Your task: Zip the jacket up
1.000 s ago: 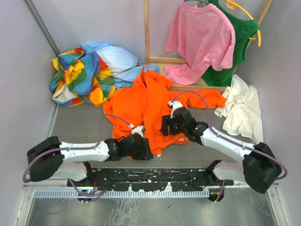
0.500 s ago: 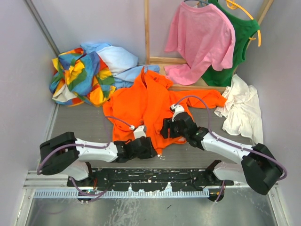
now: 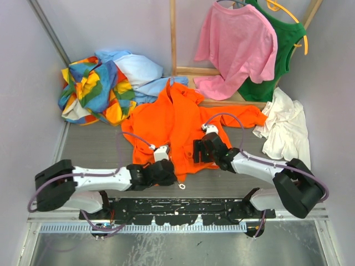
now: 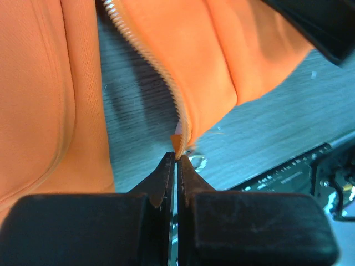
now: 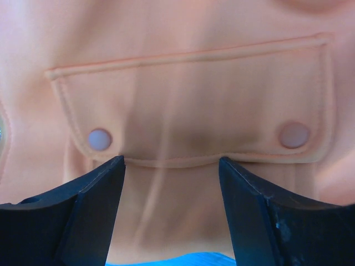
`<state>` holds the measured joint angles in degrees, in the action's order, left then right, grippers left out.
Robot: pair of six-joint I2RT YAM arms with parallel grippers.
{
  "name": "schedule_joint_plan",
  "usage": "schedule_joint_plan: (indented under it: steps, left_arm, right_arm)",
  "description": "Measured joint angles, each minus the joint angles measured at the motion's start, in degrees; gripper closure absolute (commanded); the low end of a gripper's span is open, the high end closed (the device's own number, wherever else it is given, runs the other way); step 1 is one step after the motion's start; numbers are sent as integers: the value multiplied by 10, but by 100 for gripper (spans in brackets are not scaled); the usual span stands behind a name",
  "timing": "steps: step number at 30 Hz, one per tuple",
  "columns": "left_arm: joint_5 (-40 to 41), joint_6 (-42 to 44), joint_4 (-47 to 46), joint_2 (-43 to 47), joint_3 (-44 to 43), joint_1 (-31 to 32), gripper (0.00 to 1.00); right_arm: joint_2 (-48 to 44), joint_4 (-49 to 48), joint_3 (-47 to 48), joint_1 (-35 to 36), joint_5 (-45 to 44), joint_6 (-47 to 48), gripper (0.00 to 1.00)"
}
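Observation:
The orange jacket lies spread on the grey table, front open, hem toward the arms. My left gripper is at the hem's near edge. In the left wrist view the left gripper is shut on the bottom tip of the jacket's zipper tape, with the pale zipper teeth running up and left and a metal pull ring just beyond the tips. My right gripper is open and pressed down on the jacket's right front; its wrist view shows a pocket flap with two snaps between the fingers.
A multicoloured patchwork garment and a light blue cloth lie at the back left. A pink T-shirt and a green top hang at the back right. A white cloth lies at the right.
My left gripper has closed at the hem and now pinches the zipper's bottom end. My right gripper has come down onto the pocket. A metal ring now shows below the hem.

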<state>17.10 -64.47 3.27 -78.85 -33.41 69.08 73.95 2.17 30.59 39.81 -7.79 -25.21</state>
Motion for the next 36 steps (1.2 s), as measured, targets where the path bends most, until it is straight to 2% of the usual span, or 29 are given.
schedule_joint_plan:
  steps: [5,8,14,17,23,28,36]
  left_arm:
    - [-17,74,98,103,-42,-19,100]
    - [-60,116,132,147,-64,-47,100]
    - [-160,165,177,143,-66,-99,100]
    - [-200,178,178,105,-66,-100,100]
    - [-237,205,186,58,-66,-116,100]
    - [-244,225,188,42,-72,-134,100]
    - [-249,263,188,10,-81,-137,100]
  right_arm:
    - [17,15,17,-43,-31,-5,26]
    - [32,18,32,-77,-34,-4,25]
    - [42,33,61,-99,-39,18,26]
    - [24,49,61,-78,-37,32,25]
    - [-73,76,59,-7,-16,65,25]
    - [-153,59,35,25,52,99,27]
    - [-133,-49,-28,97,177,155,29]
